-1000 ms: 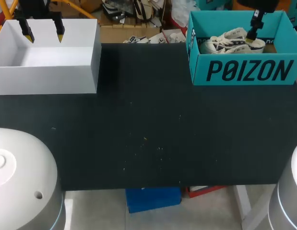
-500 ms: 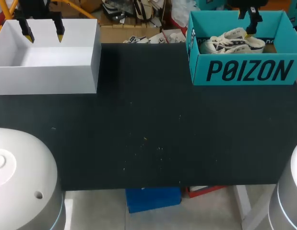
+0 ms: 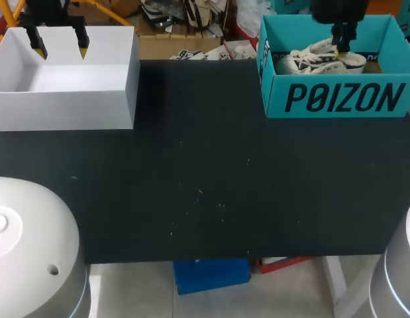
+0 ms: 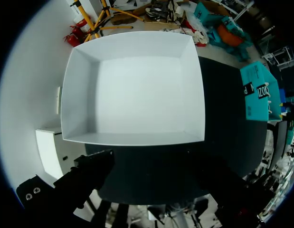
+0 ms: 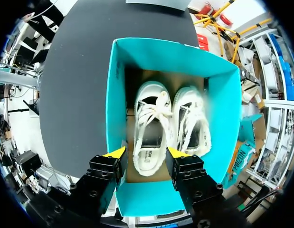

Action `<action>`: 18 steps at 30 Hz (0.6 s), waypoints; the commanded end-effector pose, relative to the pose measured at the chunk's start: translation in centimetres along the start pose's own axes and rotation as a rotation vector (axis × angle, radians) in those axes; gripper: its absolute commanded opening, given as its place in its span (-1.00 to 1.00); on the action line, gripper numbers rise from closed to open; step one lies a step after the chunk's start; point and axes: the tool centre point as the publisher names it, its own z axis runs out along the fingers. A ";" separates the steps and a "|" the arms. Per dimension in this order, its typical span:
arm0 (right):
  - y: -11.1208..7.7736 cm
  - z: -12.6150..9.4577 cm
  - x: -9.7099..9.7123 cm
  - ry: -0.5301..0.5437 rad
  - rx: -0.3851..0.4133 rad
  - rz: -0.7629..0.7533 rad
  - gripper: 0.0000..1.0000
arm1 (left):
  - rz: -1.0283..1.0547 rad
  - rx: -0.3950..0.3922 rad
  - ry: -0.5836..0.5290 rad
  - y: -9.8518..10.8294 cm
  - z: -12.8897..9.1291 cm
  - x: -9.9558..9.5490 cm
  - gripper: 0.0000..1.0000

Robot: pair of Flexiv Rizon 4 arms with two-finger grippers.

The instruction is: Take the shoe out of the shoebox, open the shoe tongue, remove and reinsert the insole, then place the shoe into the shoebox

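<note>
Step one: lifting a white sneaker (image 5: 149, 128) from the teal shoebox (image 5: 116, 95), its heel beneath and between half-open, empty right fingers (image 5: 114, 153). Next, likely: descend, straddle the heel, close. With left fingers (image 3: 38, 48) wide.

shoebox (image 3: 337, 98): teal walls, bold black lettering on the front face, brown cardboard floor. laced shoe (image 5: 149, 126) and second shoe (image 5: 193, 126): white uppers, white laces, dark lining; dark stripes along the sides in the head view. open box (image 3: 65, 109): plain white inside and out. table (image 3: 205, 179): black, flecked with a few pale specks. left gripper (image 3: 59, 48) and right gripper (image 5: 146, 153): black fingers, bright yellow tips.
</note>
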 end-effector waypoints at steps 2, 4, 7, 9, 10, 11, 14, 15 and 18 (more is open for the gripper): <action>-0.4 3.0 -1.0 -0.002 -0.010 0.001 -0.04 | -0.002 -0.002 -0.003 0.0 -0.1 0.1 1.00; -0.6 3.7 -1.3 -0.001 -0.010 0.000 -0.06 | -0.002 -0.002 -0.003 0.0 -0.1 0.1 1.00; -1.0 4.8 -1.9 0.004 -0.011 0.000 -0.07 | -0.002 -0.002 -0.003 0.0 -0.1 0.1 1.00; -1.2 5.5 -2.3 0.010 -0.013 -0.006 -0.04 | -0.002 -0.002 -0.003 0.0 -0.1 0.1 1.00; -1.3 5.8 -2.5 0.010 -0.013 -0.007 -0.04 | -0.002 -0.002 -0.003 0.0 -0.1 0.1 1.00; -1.3 6.1 -2.7 0.013 -0.014 -0.013 -0.04 | -0.002 -0.002 -0.003 0.0 -0.1 0.1 1.00; -1.6 6.8 -3.4 0.016 -0.014 -0.016 -0.04 | -0.002 -0.002 -0.003 0.0 -0.1 0.1 1.00; -1.7 7.1 -3.7 0.019 -0.014 -0.020 -0.04 | -0.002 -0.002 -0.003 0.0 -0.1 0.1 1.00; -1.8 7.8 -4.4 0.026 -0.017 -0.025 -0.04 | -0.002 -0.002 -0.003 0.0 -0.1 0.1 1.00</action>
